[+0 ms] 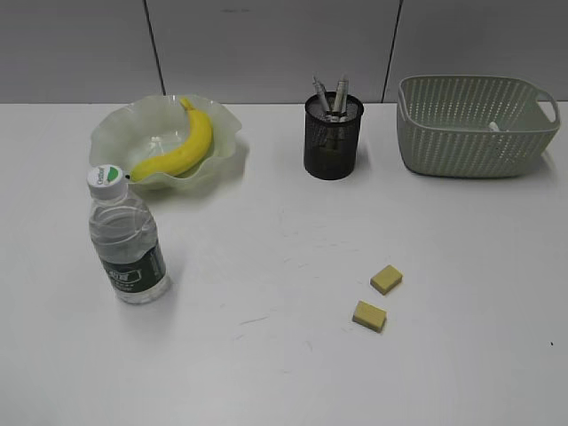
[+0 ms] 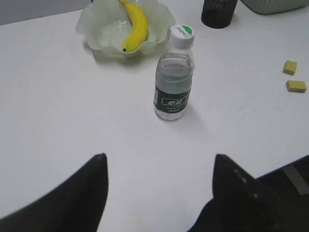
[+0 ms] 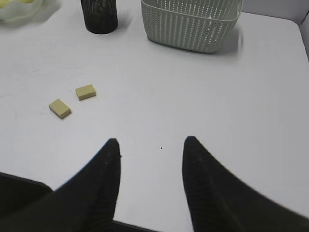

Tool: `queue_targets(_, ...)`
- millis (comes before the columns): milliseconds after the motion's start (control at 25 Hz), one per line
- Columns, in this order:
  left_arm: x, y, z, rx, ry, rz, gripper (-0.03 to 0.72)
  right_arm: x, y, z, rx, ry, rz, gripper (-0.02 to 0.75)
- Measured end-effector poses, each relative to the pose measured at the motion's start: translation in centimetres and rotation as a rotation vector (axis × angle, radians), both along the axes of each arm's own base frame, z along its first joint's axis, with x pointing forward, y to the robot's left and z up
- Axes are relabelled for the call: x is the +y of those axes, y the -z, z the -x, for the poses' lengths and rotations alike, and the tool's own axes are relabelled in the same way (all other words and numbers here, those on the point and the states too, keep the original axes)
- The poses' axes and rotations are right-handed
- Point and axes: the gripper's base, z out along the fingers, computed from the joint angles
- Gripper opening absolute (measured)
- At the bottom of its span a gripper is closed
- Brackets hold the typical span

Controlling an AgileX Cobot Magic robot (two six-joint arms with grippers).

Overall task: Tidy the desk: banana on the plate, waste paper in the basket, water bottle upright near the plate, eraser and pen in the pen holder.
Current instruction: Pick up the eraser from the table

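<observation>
1. Where the desk (image 1: 266, 355) runs toward the camera in the exterior view, a broad bare stretch is seen between the water bottle (image 1: 127, 240) and the two yellow erasers (image 1: 386, 279) (image 1: 369, 315); the far edge meets a grey wall.
2. Along that far edge are set the plate (image 1: 106, 133), the pen holder (image 1: 333, 142) and the basket (image 1: 461, 142), each well apart from the next.
3. The banana (image 1: 182, 146) is laid in the plate, its long axis slanting from upper right to lower left, with the curve bowed toward the right.
4. The water bottle is stood upright near the plate, white cap on top, dark green label low on the clear body.
5. Pens (image 1: 330, 96) are held upright in the pen holder, leaning slightly.
6. A white scrap (image 1: 494, 127) is glimpsed inside the basket; what it is cannot be told.
7. The left gripper (image 2: 159, 174) is held with its fingers spread above bare desk, clasping nothing.
8. The right gripper (image 3: 150, 159) is likewise parted and unloaded, high above the desk.
</observation>
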Motion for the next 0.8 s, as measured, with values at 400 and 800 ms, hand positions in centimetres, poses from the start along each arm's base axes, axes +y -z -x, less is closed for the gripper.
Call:
queue_targets(400, 0.3, 0.7, 0.5, -0.019, 0.005, 0.023, 0.499, 0.3, -0.2, -0.1, -0.002, -0.032, -0.01, 0.348)
queue_targets(800, 0.6, 0.6, 0.9, -0.032, -0.168, 0.031, 0.466, 5.7, -0.7, -11.7, 0.298, -0.086, 0.02, 0.348)
